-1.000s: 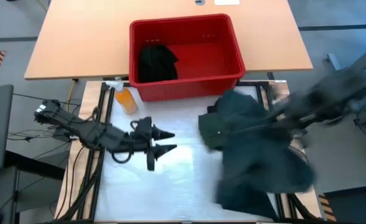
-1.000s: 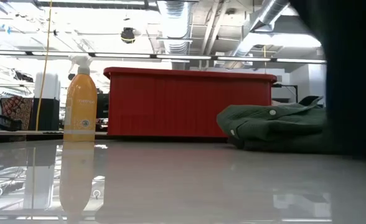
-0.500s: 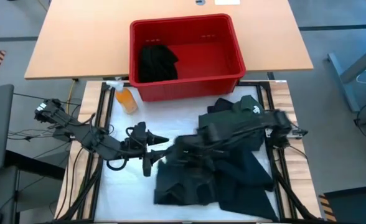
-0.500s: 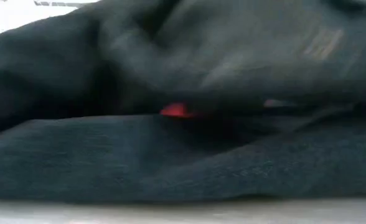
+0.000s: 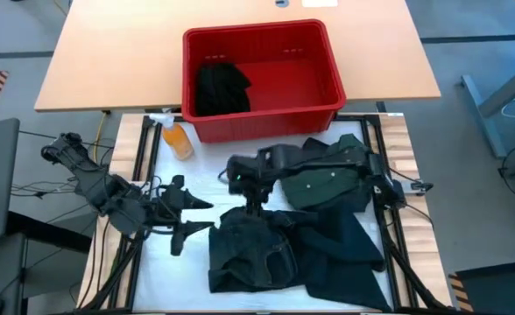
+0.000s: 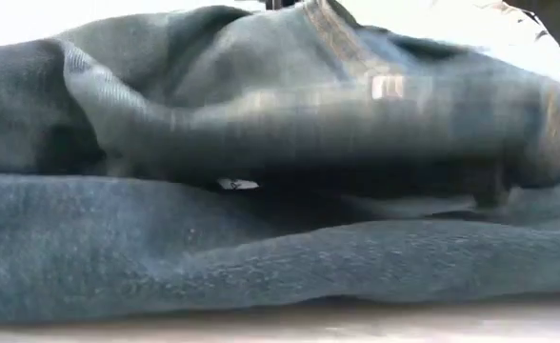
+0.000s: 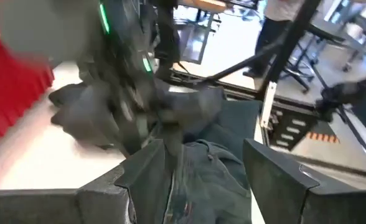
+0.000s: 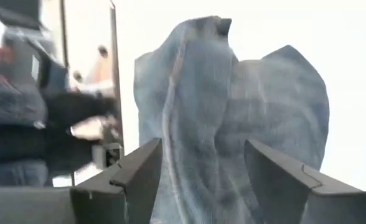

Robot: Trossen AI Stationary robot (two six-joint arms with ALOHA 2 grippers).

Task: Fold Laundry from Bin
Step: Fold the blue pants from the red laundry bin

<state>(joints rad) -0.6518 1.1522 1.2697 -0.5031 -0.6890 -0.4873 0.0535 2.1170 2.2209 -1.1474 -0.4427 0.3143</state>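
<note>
The red bin (image 5: 332,66) stands at the far middle of the table with a black garment (image 5: 218,87) lying on its floor. A dark green shirt (image 5: 328,179) lies bunched on the white mat, overlapping a dark garment (image 5: 349,254) on its near side. Crumpled dark jeans (image 5: 253,254) lie on the mat's near middle and fill the low view (image 6: 261,238). My right gripper (image 5: 250,199) is open just over the jeans' far edge (image 8: 233,93). My left gripper (image 5: 207,215) is open to the left of the jeans (image 7: 201,165), holding nothing. My right gripper slants down from the right and far side, over the jeans' far edge. Its open fingers (image 8: 139,177) stand on either side of a raised hump of denim (image 8: 195,81). I cannot tell whether they touch it.
An orange spray bottle (image 5: 177,138) stands left of the bin's near corner. Bare white mat (image 5: 179,280) lies at the near left. Black frame rails (image 5: 393,245) run along the mat's sides. People and stands show beyond the table in the left wrist view.
My right gripper has swung from the table's right edge toward the middle and down, dragging the jeans to the near side of the green shirt. The jeans now lie crumpled on the mat, blocking the low view. My left gripper has drawn back toward the left and near edges.
</note>
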